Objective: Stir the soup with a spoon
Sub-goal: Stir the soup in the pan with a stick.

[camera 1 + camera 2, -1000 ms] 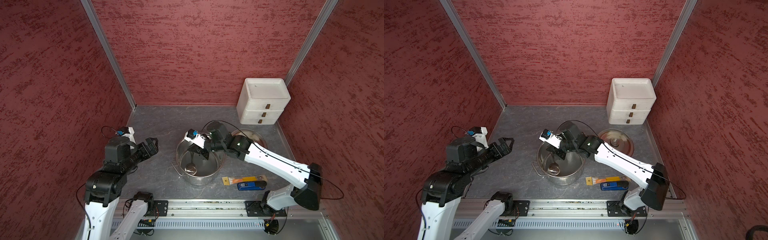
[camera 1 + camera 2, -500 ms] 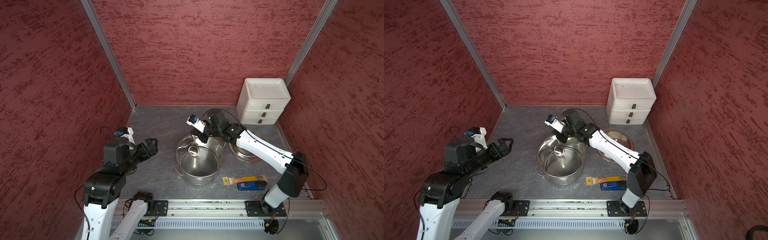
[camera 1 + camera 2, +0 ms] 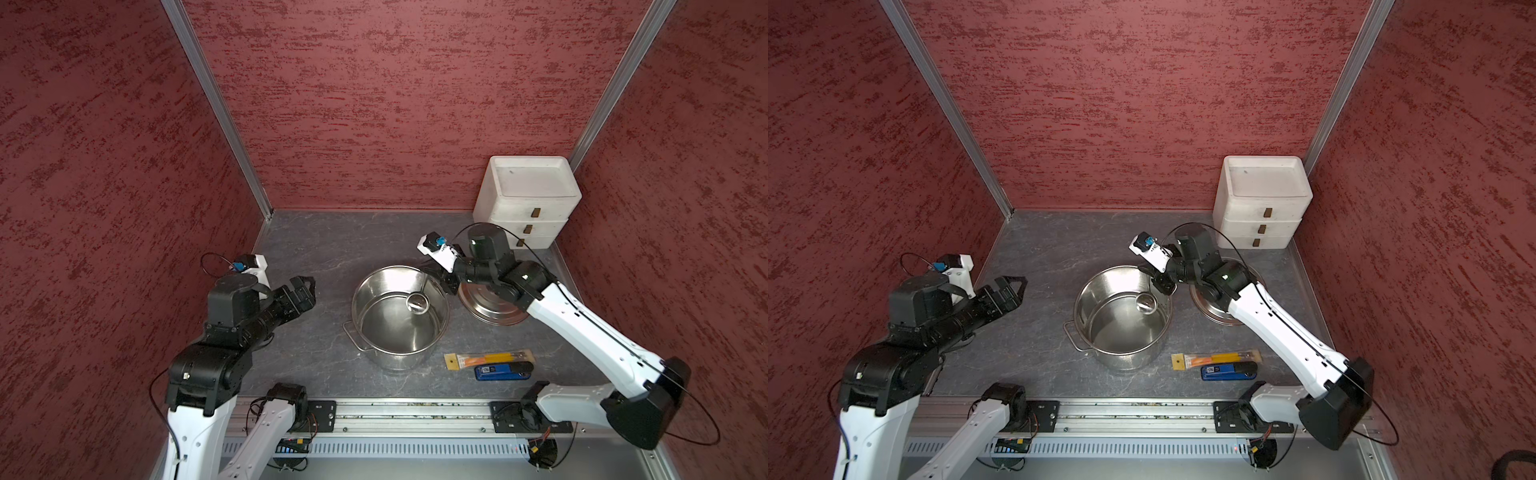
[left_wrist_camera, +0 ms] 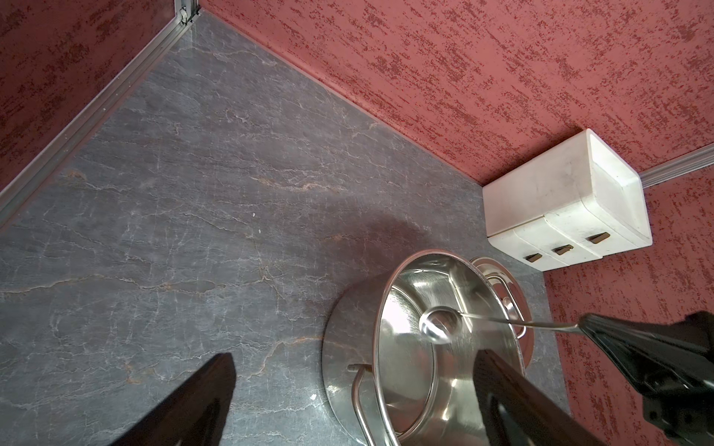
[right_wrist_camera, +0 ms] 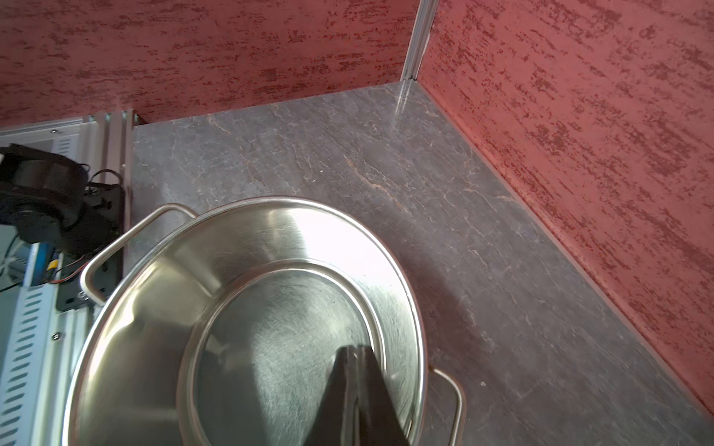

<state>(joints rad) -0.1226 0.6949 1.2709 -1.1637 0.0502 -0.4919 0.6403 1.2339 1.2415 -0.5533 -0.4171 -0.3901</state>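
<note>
Red textured walls (image 3: 374, 104) on three sides, aluminium corner posts (image 3: 218, 108), grey marbled counter (image 3: 316, 249), white three-drawer unit (image 3: 528, 199) in far right corner, aluminium rail (image 3: 415, 412) along front edge.

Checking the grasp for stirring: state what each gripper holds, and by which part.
Right gripper holds the spoon by its handle's end; left gripper is open and empty.

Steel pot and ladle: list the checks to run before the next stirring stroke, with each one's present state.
1. Right hand shut on the long-handled metal ladle: ok.
2. Ladle's cup over the shiny steel pot, within its rim: ok.
3. Cup touching the pot's bottom: cannot tell.
4. Round steel lid off, on the grey table beside the pot: ok.
5. Left hand open, apart from the pot: ok.
6. Soup in the pot: none.
</note>
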